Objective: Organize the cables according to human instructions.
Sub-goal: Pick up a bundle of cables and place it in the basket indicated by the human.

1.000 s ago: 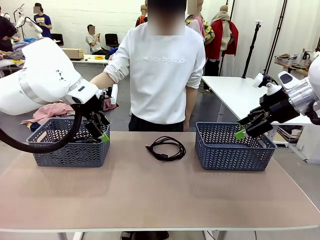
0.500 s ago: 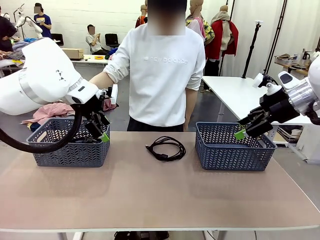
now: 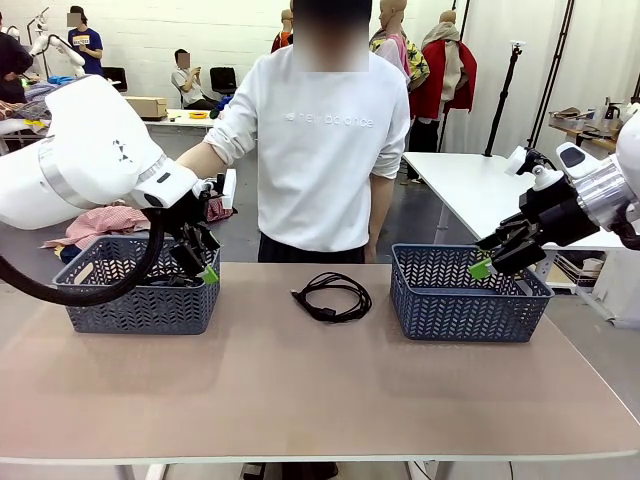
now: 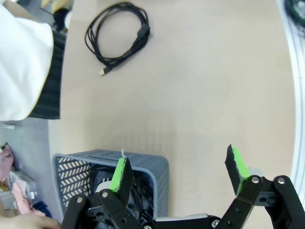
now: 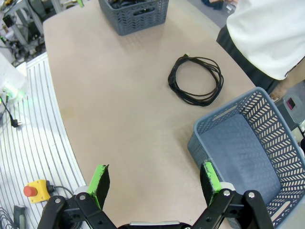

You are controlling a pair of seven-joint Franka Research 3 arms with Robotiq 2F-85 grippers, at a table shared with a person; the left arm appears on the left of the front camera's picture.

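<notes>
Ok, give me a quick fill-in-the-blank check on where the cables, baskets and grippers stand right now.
1. The coiled cable on the table lies ____ the two baskets.
2. The right basket holds ____ cables.
3. The left gripper hangs with its jaws ____ by the left basket.
4. The right gripper holds ____.

Missing words: between; no; open; nothing

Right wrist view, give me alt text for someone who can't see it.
The open right gripper hangs empty above a tan table, where one coiled black cable lies loose. An empty grey basket sits beside the gripper, a second basket holding cables at the far end, and a person in white stands alongside.
</notes>
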